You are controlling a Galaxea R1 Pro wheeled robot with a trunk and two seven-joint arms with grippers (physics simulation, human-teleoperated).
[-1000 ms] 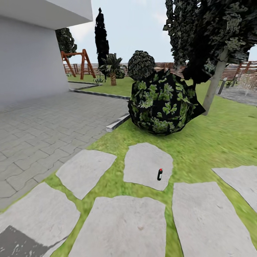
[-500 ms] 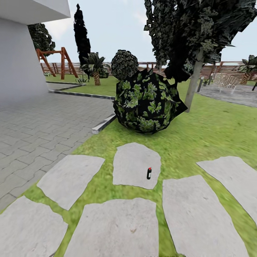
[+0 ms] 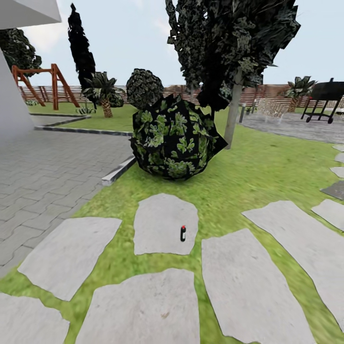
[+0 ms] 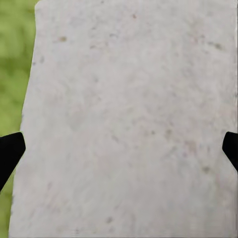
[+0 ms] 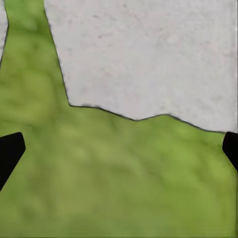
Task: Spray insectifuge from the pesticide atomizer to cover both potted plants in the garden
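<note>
Grey slab (image 3: 162, 220): small dark upright bottle (image 3: 183, 233)

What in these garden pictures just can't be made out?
- Small dark bottle on a stepping slab, head view: too small to read a label or tell its type.
- Ground behind the round leafy bush, head view: hidden by the bush.
- Left gripper and right gripper, wrist views: fingertips cut off by the edges.

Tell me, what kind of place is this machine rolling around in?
It looks like a house's back garden: a lawn crossed by stone stepping slabs, a wooden swing frame by a slatted fence, and a barbecue grill on a paved patio.
</note>
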